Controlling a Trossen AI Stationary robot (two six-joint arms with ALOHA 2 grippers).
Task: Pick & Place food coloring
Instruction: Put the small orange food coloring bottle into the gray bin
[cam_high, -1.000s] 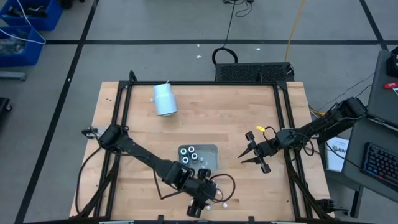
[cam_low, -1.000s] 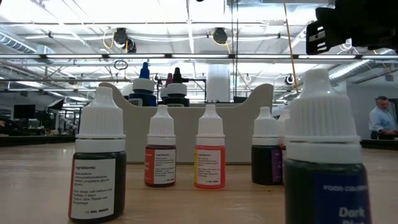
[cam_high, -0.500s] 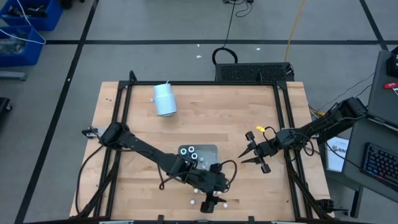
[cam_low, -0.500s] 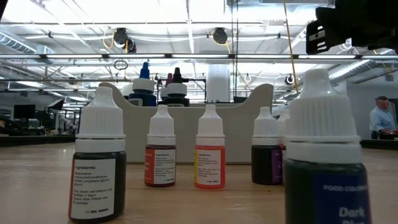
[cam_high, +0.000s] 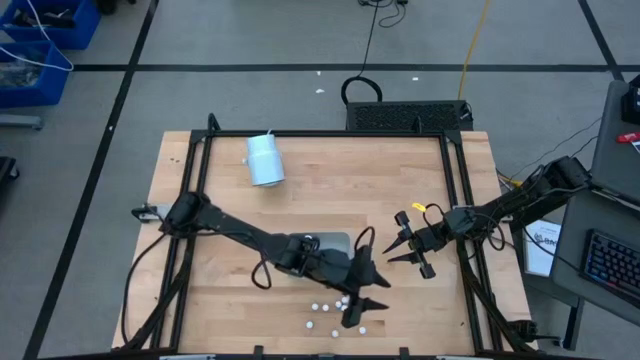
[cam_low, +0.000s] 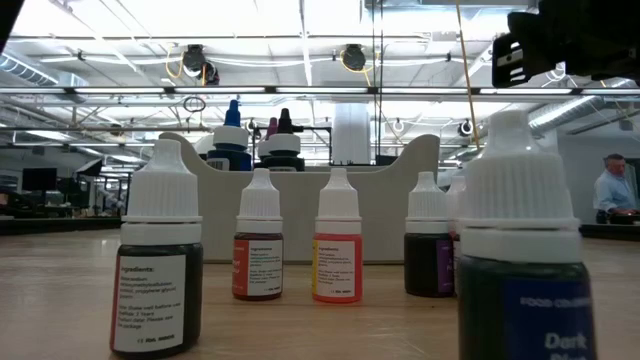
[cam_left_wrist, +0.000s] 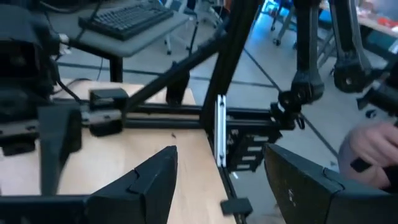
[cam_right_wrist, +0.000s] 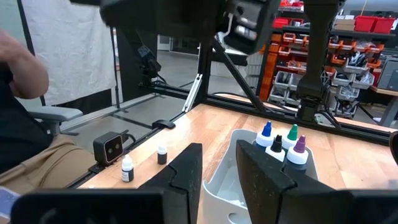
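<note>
small bottles (cam_high: 330, 312) loose on tabletop (cam_high: 330, 200) at 6 o'clock, awaiting pickup | left claw (cam_high: 365, 285) above them, fingers apart, empty | tray (cam_high: 335, 240) center holds tall bottles | right claw (cam_high: 400, 250) at 3 o'clock, part-open, empty, idle

A light wooden table (cam_high: 330, 190) with a black metal frame stands on a grey concrete floor (cam_high: 250, 35) marked with dark tape lines. Beyond the table's far left corner sit blue plastic bins (cam_high: 45, 40). To the table's right is a dark desk with a black keyboard (cam_high: 608, 265). A black cable (cam_high: 372, 40) and a yellow cable (cam_high: 476, 40) trail across the floor behind the table. Bright ceiling light panels (cam_low: 250, 15) hang overhead, and red storage bins on shelving (cam_right_wrist: 367, 25) appear, possibly along a wall.
</note>
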